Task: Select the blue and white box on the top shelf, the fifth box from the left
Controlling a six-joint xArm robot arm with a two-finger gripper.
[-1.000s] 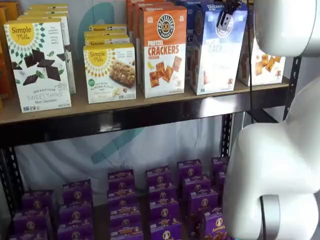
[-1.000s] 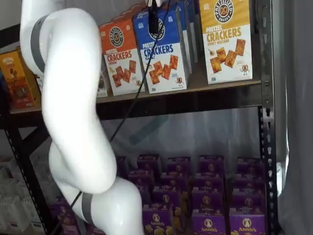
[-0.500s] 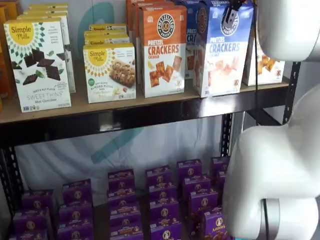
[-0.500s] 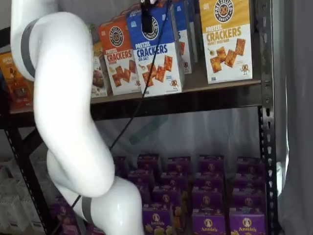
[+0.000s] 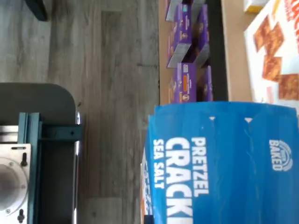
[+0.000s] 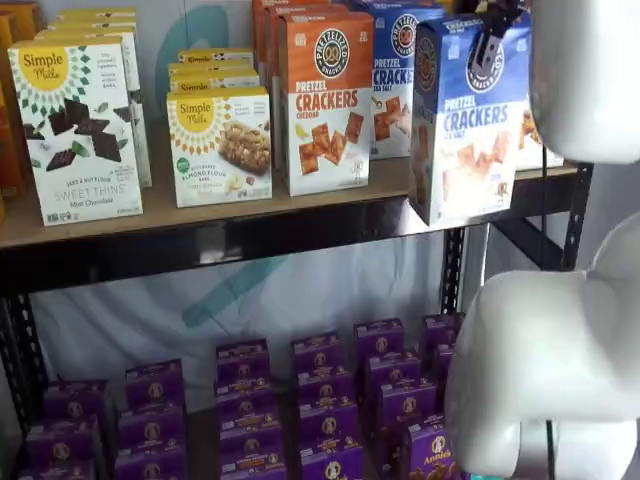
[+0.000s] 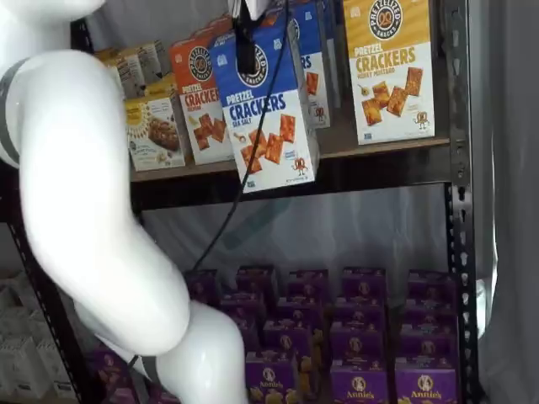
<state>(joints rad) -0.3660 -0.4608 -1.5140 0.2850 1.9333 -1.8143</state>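
Out past the front rail of the top shelf (image 6: pixel 300 232), the blue and white box (image 6: pixel 470 120) hangs in the air, tilted a little, its lower corner below the board's front edge in both shelf views. A moment ago it was still standing on the board, pulled forward from its row; now it has come clear of the edge altogether. The claw (image 6: pixel 490 45) is clamped on the box's blue upper part, black fingers closed on the cardboard, with a cable trailing down beside it (image 7: pixel 245 46). From the wrist view the box's blue top (image 5: pixel 219 163) fills the near field, with the wooden floor (image 5: pixel 107 93) far beneath.

That means the pick itself looks done: the box is lifted and free of its neighbours. What remains, I judge, is only to carry it away without the tilt growing.

Further back on the board, another blue pretzel box (image 6: pixel 395 80) now shows at the front of the vacated row, beside the orange cheddar box (image 6: pixel 325 100). Toward the right end stands the yellow-topped box (image 7: pixel 390 67).
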